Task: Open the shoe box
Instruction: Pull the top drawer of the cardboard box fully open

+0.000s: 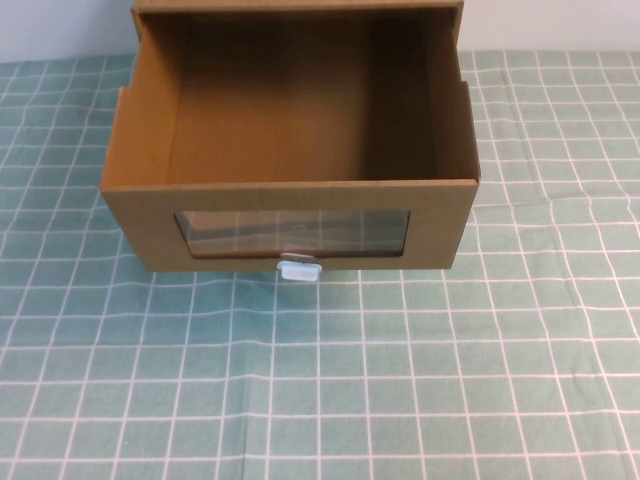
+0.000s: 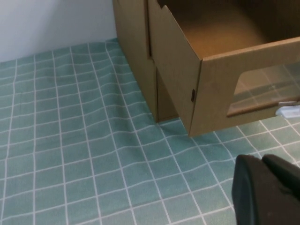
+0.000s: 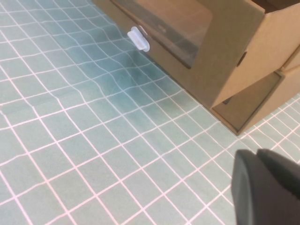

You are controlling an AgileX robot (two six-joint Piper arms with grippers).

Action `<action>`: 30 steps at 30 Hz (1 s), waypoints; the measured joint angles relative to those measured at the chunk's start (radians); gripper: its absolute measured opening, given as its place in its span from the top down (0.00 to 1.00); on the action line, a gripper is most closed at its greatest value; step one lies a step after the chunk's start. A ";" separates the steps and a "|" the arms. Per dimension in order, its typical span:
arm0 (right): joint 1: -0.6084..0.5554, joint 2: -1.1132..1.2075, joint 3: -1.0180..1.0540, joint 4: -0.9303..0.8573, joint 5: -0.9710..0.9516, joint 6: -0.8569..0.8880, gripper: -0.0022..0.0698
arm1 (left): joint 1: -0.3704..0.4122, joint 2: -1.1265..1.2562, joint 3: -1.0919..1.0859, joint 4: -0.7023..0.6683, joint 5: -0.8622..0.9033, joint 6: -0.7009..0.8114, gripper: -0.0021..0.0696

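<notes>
The brown cardboard shoe box [image 1: 290,235] is a drawer type, and its drawer stands pulled out toward me from the outer shell [image 1: 300,8]. The inside of the drawer is bare. The drawer front has a clear window and a small white handle [image 1: 299,268]. Neither gripper shows in the high view. In the left wrist view my left gripper [image 2: 261,159] hangs over the cloth, shut and holding nothing, apart from the drawer's corner [image 2: 197,93]. In the right wrist view my right gripper [image 3: 257,153] is likewise shut on nothing, off the other corner, away from the handle [image 3: 138,38].
A green cloth with a white grid [image 1: 320,380] covers the table, slightly wrinkled near the box. A pale wall [image 2: 47,23] runs behind the box.
</notes>
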 joint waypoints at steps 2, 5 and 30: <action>0.000 0.000 0.000 0.000 0.000 0.000 0.99 | 0.000 0.000 0.000 0.002 0.000 0.000 0.98; 0.000 0.000 0.000 0.000 0.000 0.000 0.99 | 0.000 0.000 0.000 0.002 0.000 0.000 0.98; 0.000 0.000 0.000 -0.002 -0.003 0.000 0.99 | 0.000 -0.156 0.343 0.110 -0.426 -0.011 0.98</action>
